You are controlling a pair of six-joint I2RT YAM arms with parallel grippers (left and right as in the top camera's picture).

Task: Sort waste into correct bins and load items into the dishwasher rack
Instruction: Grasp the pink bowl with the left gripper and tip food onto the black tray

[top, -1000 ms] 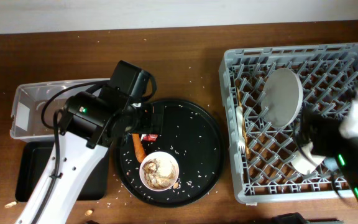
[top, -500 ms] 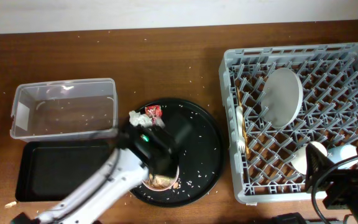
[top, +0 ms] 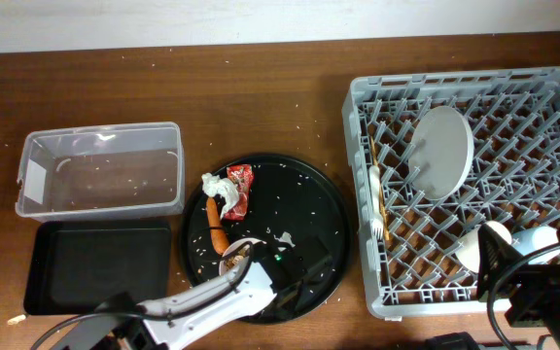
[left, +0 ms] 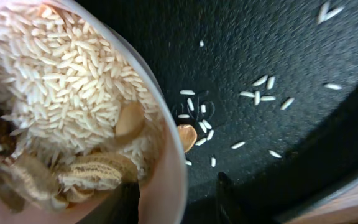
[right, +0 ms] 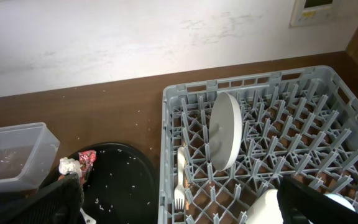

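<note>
A white bowl [left: 73, 93] of rice and brownish scraps stands on the round black tray [top: 309, 209]; overhead my left arm [top: 212, 297] covers most of it. My left gripper [left: 176, 199] straddles the bowl's rim, one finger [left: 126, 202] inside against the wall, the other [left: 225, 196] outside with a gap showing. An orange carrot [top: 217, 230], a crumpled white tissue [top: 218, 186] and a red wrapper [top: 242, 187] lie on the tray. The grey dishwasher rack [top: 377, 282] holds an upright plate [top: 442, 151], a white cup, a light blue cup, a white utensil [right: 180, 180] and chopsticks [top: 385, 209]. My right gripper [right: 191, 205] hangs wide open above the rack's near-right corner.
The clear tub [top: 100, 167] stands at the left, with the shallow black tray [top: 95, 267] just in front of it. Loose rice grains dot the round tray and the wooden table [top: 261, 87]. My right arm [top: 542, 287] sits at the rack's front right corner.
My left arm has swung from the tray's left side down to the front edge and now lies over the bowl, jaws narrowing round its rim. The right arm pulled back a little but is still over the rack.
</note>
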